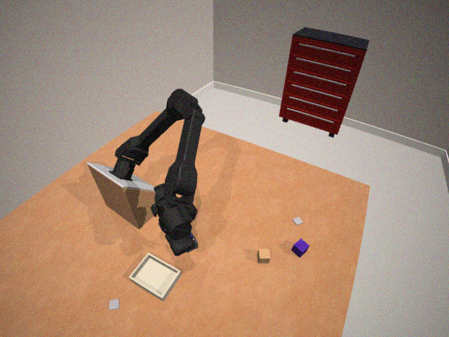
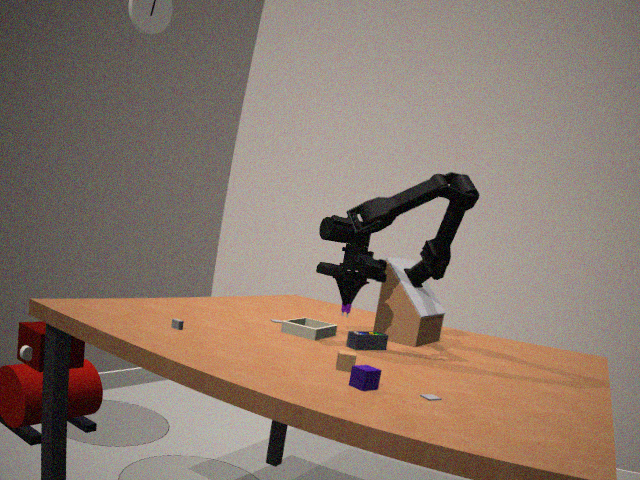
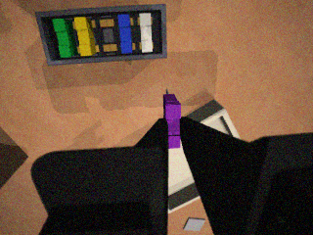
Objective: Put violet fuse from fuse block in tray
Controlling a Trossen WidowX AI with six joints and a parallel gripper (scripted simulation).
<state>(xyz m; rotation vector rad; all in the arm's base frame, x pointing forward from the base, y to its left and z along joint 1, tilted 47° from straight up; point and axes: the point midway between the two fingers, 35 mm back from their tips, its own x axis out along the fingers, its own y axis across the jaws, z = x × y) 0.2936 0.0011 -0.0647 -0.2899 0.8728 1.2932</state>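
My gripper (image 2: 345, 304) (image 3: 172, 124) is shut on the violet fuse (image 2: 345, 309) (image 3: 171, 109) and holds it upright in the air, clear of the block. In the top view the arm hides the fuse. The dark fuse block (image 2: 366, 342) (image 3: 108, 62) stands below and to one side; its middle slot is empty. The green fuse (image 3: 64, 38), yellow fuse (image 3: 84, 36), blue fuse (image 3: 125, 33) and white fuse (image 3: 146, 32) sit in it. The cream tray (image 1: 146, 288) (image 2: 299, 331) (image 3: 177, 168) is empty on the table, partly behind the fingers in the wrist view.
The arm's wedge-shaped pedestal (image 1: 116, 199) (image 2: 400, 315) stands behind the block. A wooden cube (image 1: 264, 255) (image 2: 345, 361) and a purple cube (image 1: 300, 248) (image 2: 364, 377) lie farther off. A flat grey tile (image 1: 114, 303) (image 3: 194, 224) lies beyond the tray, another tile (image 1: 297, 220) (image 2: 430, 397) past the cubes.
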